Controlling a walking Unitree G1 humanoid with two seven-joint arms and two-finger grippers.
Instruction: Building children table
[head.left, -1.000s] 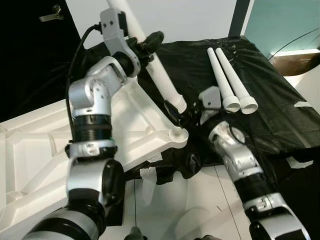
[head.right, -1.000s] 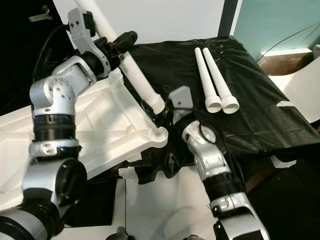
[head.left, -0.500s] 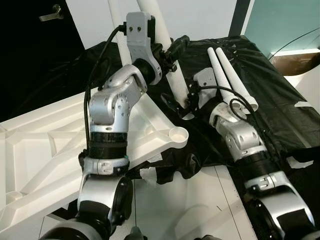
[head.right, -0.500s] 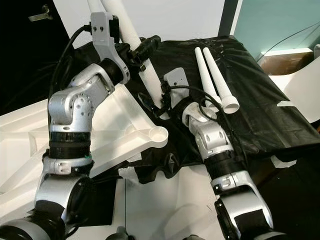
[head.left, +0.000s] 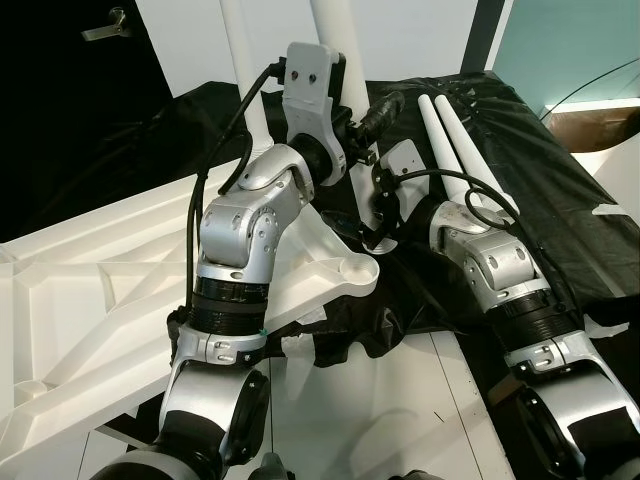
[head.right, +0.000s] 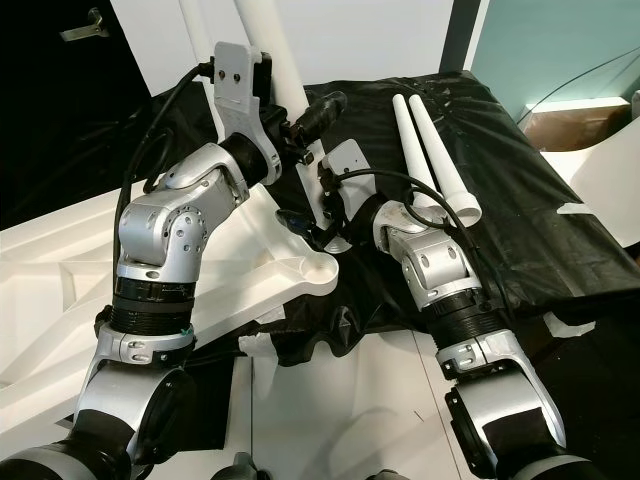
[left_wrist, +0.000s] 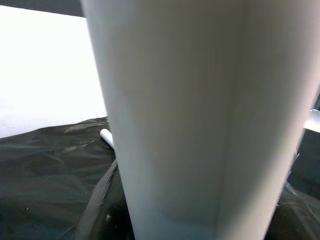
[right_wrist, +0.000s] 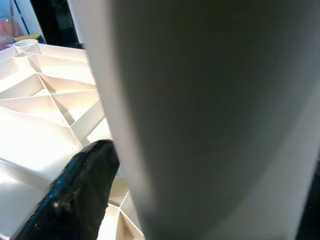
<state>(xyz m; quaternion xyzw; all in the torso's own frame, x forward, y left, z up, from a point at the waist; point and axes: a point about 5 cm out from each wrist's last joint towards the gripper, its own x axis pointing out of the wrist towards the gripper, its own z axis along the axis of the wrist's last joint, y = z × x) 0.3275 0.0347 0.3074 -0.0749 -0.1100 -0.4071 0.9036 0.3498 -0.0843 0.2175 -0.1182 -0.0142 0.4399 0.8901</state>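
At 8 o'clock in the head views lies the white tabletop (head.left: 90, 300), underside up, its ribs showing, with a round corner socket (head.left: 357, 268) at its near right corner. An already fitted leg (head.left: 240, 70) stands upright behind it at 11 o'clock. The left gripper (head.left: 365, 135) is raised above the tabletop's far edge, its black fingers (head.left: 385, 105) clenched around a white table leg (head.left: 338, 40) that stands nearly upright at 12 o'clock; the left wrist view shows this leg close up before black sheeting. The right gripper (head.left: 372, 215) reaches toward the same leg's lower part just above the corner socket; one black finger (right_wrist: 75, 195) lies against the leg in the right wrist view, so it appears to be grasping it, though the other finger is hidden. At 2 o'clock two spare legs (head.left: 465, 170) lie side by side, touching, on the black plastic sheet (head.left: 560, 210).
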